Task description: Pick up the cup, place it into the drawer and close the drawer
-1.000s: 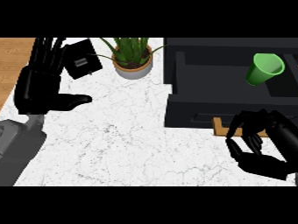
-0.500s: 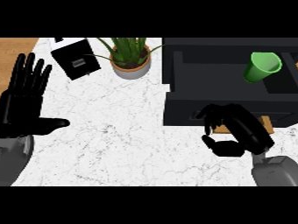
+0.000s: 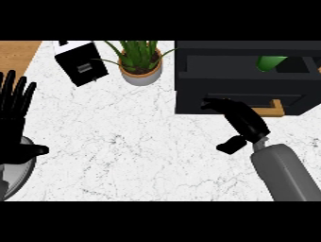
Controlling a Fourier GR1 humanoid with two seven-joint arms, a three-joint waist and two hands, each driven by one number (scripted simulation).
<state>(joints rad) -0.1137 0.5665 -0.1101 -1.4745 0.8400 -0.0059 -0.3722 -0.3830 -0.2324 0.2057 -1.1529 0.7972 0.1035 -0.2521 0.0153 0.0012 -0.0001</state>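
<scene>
Right hand (image 3: 239, 118): fingers extended, holding nothing, tips at the drawer front (image 3: 247, 92).
Left hand (image 3: 6, 120): open, resting at the view's left edge, well apart.
Cup (image 3: 269, 62): green, inside the drawer (image 3: 191, 64), beyond the front panel.
Push axis: we judge straight away from us.

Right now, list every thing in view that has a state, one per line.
drawer: about half open, top gap open.
green cup: inside the drawer, mostly hidden.
right hand: open, fingers at the drawer front.
left hand: open, resting at the view's left edge.
potted plant: upright.
black box: standing, tilted.
</scene>
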